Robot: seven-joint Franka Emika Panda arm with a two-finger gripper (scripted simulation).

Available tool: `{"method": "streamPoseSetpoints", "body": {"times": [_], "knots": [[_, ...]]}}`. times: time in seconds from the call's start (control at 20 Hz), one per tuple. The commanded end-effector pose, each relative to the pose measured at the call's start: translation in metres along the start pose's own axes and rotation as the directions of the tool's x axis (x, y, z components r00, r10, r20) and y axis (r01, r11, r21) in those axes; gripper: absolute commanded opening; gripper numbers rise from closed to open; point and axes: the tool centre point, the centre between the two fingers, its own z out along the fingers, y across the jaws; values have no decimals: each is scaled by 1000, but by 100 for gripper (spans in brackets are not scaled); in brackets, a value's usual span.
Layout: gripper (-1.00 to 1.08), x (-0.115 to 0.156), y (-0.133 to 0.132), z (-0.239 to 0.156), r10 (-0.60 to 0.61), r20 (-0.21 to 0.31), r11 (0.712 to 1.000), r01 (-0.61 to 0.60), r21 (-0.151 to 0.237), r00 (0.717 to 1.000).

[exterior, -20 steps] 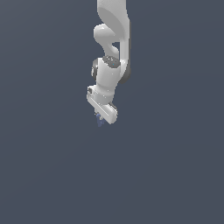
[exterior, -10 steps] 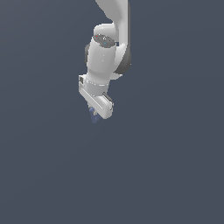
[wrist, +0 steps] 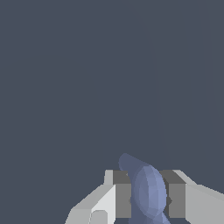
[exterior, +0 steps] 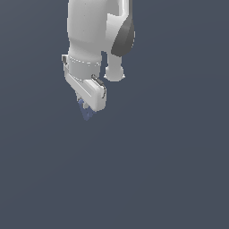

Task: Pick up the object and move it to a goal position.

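Plain dark grey background all around. My pincer (wrist: 149, 199) grips the blue object (wrist: 146, 190). Compared with before, my arm looms larger and nearer the exterior view's left.

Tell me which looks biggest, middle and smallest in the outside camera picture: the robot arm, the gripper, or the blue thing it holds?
1. Robot arm: largest by far.
2. Gripper: its white hand body looks middle-sized.
3. Blue object: smallest, only a small tip shows below the gripper; the rest is hidden, so its true size is unsure.

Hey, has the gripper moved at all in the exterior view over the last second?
Yes. With no landmark on the plain backdrop, judge by the frame: the gripper, shut on the blue object, shifted toward the exterior view's left and looms larger.
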Motion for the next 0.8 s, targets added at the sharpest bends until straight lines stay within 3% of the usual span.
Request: {"method": "streamPoseSetpoints", "body": {"times": [0.0, 0.75], "knots": [[-100, 16, -1, -20, -1, 1, 1000, 1, 0, 1000], [-100, 90, -10, -107, -3, 0, 1000, 3, 0, 1000]]}}
